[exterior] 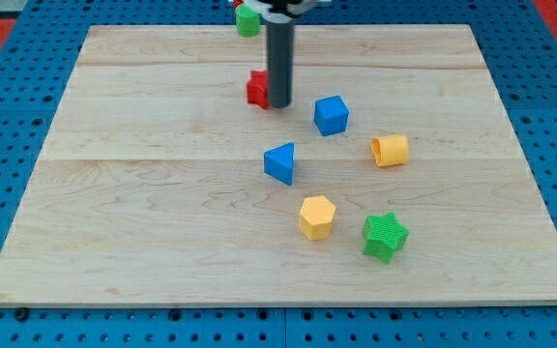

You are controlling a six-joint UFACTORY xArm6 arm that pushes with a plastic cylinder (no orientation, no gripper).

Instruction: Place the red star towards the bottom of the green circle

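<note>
The red star (256, 89) lies on the upper part of the wooden board, partly hidden behind my rod. My tip (278, 103) touches the star's right side. The green circle (248, 19) stands at the board's top edge, straight above the star and about a block's width to the left of the rod. A small red piece shows just above the green circle at the view's top.
A blue cube (331, 114) lies right of my tip. A blue triangle (280, 162) sits below it. A yellow cylinder (390, 150) lies at the right. A yellow hexagon (316, 217) and a green star (385, 236) sit near the bottom.
</note>
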